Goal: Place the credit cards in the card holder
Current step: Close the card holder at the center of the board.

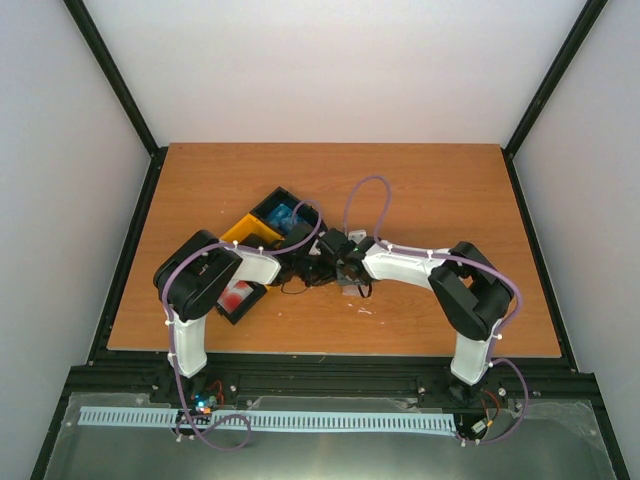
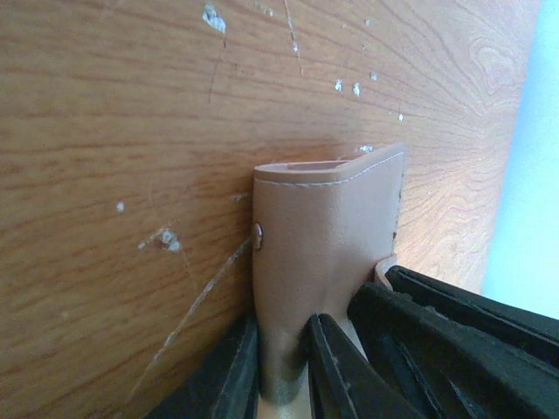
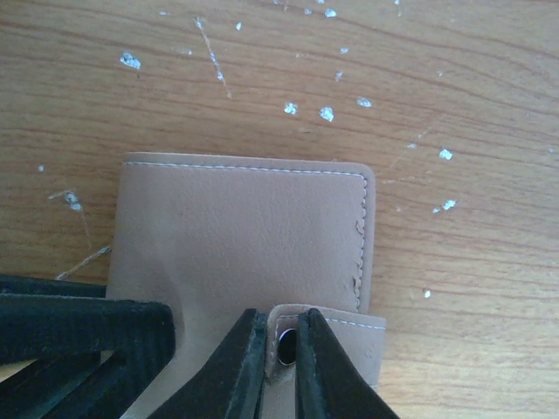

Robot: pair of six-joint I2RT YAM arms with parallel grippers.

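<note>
The card holder (image 2: pixel 332 236) is a pinkish-tan folded wallet, held just above the wooden table. My left gripper (image 2: pixel 284 371) is shut on its near fold, beside the small snap stud (image 2: pixel 258 232). In the right wrist view the card holder (image 3: pixel 244 231) fills the middle, and my right gripper (image 3: pixel 281 358) is shut on its small flap, pinching either side of the dark snap (image 3: pixel 285 347). The top view shows both grippers meeting at the table's centre, hiding the holder. A crumpled blue thing and a red-and-white thing lie in bins to the left.
A black bin (image 1: pixel 270 203) holds the blue thing, with a yellow bin (image 1: pixel 243 231) next to it. Another black bin (image 1: pixel 247 309) with the red-and-white thing sits by the left arm. The left gripper's fingers (image 3: pixel 83 327) cross the right wrist view.
</note>
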